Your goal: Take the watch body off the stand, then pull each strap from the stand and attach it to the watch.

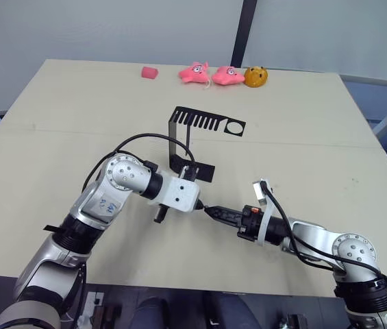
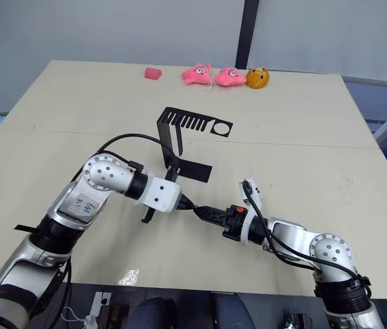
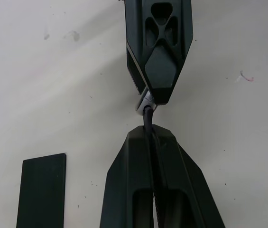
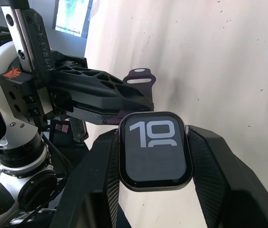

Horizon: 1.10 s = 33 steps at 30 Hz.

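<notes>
The watch body (image 4: pixel 155 149), its black screen showing white digits, sits clamped between my right gripper's fingers (image 4: pixel 214 171). My left gripper (image 1: pixel 198 205) is shut on a dark strap (image 3: pixel 148 118), which it holds edge-on with its tip at the grey rim of the watch body (image 3: pixel 144 102). The strap's slotted end (image 4: pixel 141 78) pokes out past the left fingers. Both grippers meet tip to tip low over the table, with the left gripper in front of the black stand (image 1: pixel 203 122). The stand is upright just behind them, its flat foot (image 1: pixel 198 170) near the left wrist.
Two pink plush toys (image 1: pixel 194 72) (image 1: pixel 227 75), an orange toy (image 1: pixel 255 76) and a small pink piece (image 1: pixel 150 71) lie along the table's far edge. A black cable (image 1: pixel 145 140) loops above my left forearm. Bare tabletop (image 1: pixel 316 151) spreads to the right.
</notes>
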### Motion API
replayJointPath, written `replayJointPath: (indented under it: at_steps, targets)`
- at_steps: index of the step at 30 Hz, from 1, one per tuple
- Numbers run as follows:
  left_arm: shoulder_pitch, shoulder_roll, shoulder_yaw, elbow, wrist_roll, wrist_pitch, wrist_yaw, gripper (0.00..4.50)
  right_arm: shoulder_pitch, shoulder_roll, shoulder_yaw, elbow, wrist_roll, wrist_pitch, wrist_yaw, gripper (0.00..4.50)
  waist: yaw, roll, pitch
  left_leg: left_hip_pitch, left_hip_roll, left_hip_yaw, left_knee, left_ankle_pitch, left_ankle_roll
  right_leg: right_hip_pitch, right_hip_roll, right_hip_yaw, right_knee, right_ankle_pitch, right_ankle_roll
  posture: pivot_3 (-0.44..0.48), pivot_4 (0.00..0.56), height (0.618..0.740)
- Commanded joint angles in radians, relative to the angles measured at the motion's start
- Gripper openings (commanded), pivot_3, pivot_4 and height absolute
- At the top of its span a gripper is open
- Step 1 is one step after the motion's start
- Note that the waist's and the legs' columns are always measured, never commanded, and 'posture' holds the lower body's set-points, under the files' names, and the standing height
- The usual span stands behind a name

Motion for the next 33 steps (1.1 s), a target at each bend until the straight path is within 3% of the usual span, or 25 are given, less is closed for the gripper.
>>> replayJointPath:
  at_steps: [1,33]
  targets:
    - [-0.023,-0.03,-0.019,-0.024,-0.006,-0.002,0.025,0.0,-0.017,0.016,0.023,-0.054,0.055,0.011,0.022,1.6,0.0,0.0,0.0,0.0,0.0,0.0,0.0,0.0,0.0,0.0,0.0,0.0,0.0,0.0,0.0,0.0,0.15,0.74]
    - [-0.014,-0.038,-0.027,-0.018,0.013,0.008,0.022,0.0,-0.012,0.03,0.036,-0.062,0.049,0.007,0.027,1.6,0.0,0.0,0.0,0.0,0.0,0.0,0.0,0.0,0.0,0.0,0.0,0.0,0.0,0.0,0.0,0.0,0.15,0.74]
